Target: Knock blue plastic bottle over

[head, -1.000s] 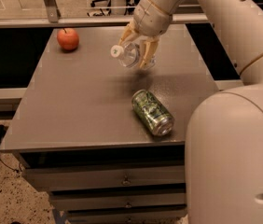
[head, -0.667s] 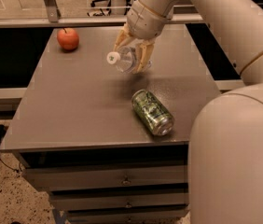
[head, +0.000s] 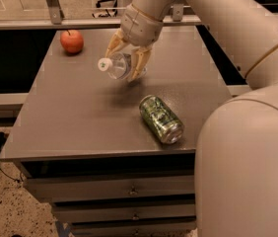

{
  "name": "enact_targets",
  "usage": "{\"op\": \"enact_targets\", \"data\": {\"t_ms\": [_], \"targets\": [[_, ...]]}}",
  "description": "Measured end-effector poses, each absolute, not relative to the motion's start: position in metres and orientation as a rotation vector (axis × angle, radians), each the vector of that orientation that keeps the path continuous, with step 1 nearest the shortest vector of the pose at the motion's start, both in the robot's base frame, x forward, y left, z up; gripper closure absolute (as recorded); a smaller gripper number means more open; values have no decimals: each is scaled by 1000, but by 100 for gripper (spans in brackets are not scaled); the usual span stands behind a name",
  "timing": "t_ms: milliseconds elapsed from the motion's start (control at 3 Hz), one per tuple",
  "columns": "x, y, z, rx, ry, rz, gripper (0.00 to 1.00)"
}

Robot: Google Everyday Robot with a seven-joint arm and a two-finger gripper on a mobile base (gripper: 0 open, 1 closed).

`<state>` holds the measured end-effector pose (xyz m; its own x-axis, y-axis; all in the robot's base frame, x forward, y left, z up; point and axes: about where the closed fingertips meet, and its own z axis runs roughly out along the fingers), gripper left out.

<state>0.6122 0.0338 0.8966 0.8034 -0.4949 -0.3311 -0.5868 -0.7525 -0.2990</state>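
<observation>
The blue plastic bottle (head: 118, 66) is a slim clear bottle with a white cap. It is tilted far over, with its cap pointing left, near the middle back of the grey table (head: 80, 107). My gripper (head: 122, 63) reaches down from the upper right. Its tan fingers (head: 139, 63) sit on either side of the bottle's body and are opening. The lower part of the bottle is hidden behind the fingers. Its shadow falls on the table just below it.
A green drink can (head: 161, 118) lies on its side to the front right of the bottle. A red apple (head: 72, 41) sits at the back left corner. My arm's large white body (head: 247, 162) fills the right side. Drawers (head: 129, 191) are under the table's front edge.
The gripper and the bottle have shifted a little to the left. The bottle has tipped further, with its cap swinging left and down. The can and the apple have not moved.
</observation>
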Motion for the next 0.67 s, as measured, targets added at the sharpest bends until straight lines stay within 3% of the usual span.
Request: {"op": "enact_targets", "data": {"t_ms": [333, 667], "targets": [[609, 42, 896, -2608, 803, 337, 0], [607, 44, 896, -2608, 803, 341, 0]]}}
